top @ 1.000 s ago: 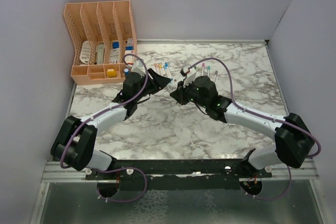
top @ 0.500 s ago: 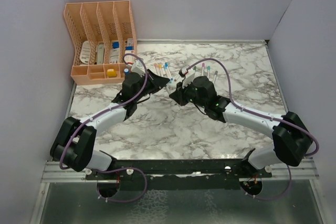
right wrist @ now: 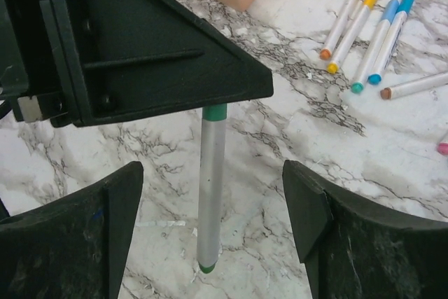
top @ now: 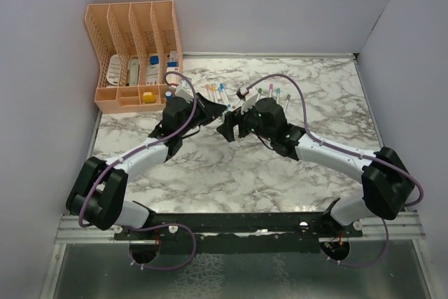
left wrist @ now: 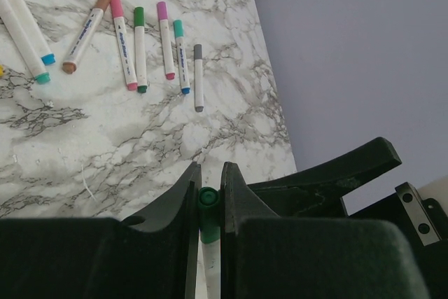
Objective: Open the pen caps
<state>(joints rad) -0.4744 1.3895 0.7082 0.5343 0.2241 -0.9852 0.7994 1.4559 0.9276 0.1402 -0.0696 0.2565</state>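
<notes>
No word, brand or number can be read anywhere. Some of the white marker barrels (left wrist: 124, 45) lying on the worktop (left wrist: 105, 145) ahead of the left tool (left wrist: 208, 173) carry a thin line of dark print along their length, too small to make out. Behind that tool, the packets (top: 150, 69) standing in the peach desk organizer (top: 98, 47) show blue-and-white labelling, which is also too blurred to read.

White-grey marble tabletop (top: 231, 169) between plain pale lilac walls (top: 280, 5)
</notes>
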